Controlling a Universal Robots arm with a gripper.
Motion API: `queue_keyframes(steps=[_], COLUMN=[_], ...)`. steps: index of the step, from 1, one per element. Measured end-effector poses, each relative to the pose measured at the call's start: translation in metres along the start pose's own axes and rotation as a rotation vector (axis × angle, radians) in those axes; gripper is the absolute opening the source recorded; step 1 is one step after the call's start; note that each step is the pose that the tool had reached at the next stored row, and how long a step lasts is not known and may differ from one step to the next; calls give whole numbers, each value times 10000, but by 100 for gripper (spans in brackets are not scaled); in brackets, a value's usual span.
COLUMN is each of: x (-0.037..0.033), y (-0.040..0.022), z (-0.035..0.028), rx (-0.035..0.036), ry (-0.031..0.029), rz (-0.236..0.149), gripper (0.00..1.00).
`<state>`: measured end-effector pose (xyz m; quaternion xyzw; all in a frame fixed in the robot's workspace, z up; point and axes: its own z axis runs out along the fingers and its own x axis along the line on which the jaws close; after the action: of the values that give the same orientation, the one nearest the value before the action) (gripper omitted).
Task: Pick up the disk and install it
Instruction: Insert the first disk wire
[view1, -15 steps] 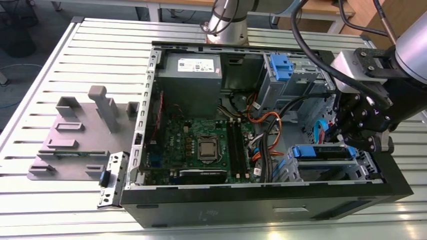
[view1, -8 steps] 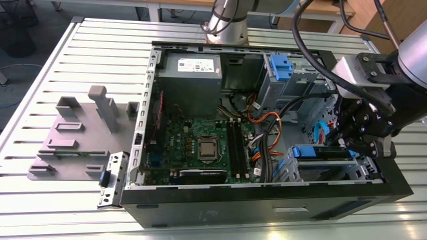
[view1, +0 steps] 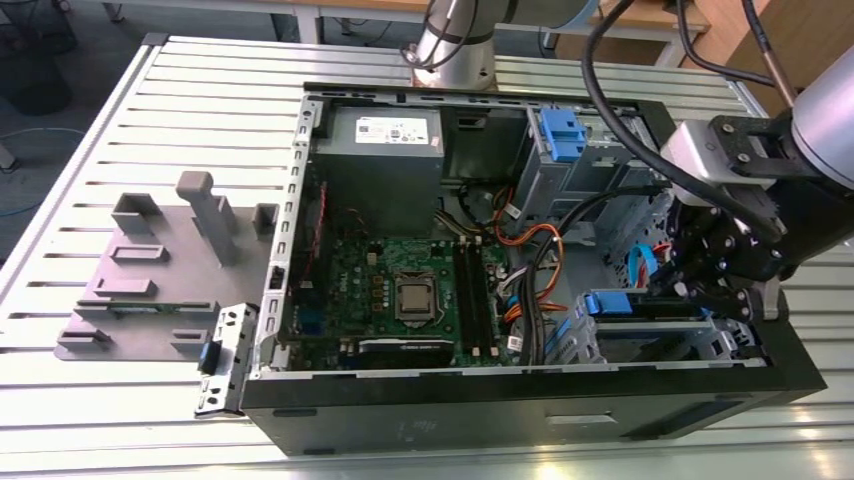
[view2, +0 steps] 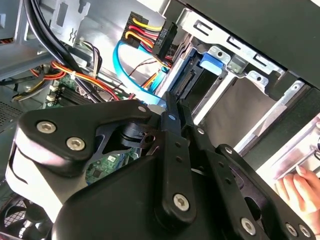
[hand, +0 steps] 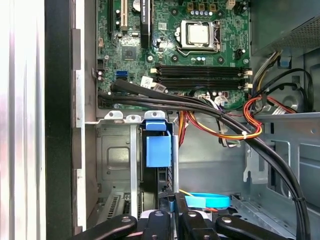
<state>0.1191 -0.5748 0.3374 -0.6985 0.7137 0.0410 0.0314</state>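
The open black case (view1: 534, 410) lies on a slatted metal table (view1: 147, 130), green motherboard (view1: 400, 290) inside. At the exterior view's right the gripper (view1: 714, 300) reaches into the silver drive bay (view1: 667, 345). The disk (hand: 159, 150), blue-bracketed, stands on edge in that bay directly ahead of the fingertips, seemingly pinched between the closed fingers (hand: 165, 205). Black cables (hand: 200, 107) and bay walls crowd it closely.
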Motion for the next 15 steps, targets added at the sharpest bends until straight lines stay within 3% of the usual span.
queue_keyframes(steps=[15], x=[34], y=[-13], z=[26], rx=[0], ry=[-1], rz=[2], gripper=[16])
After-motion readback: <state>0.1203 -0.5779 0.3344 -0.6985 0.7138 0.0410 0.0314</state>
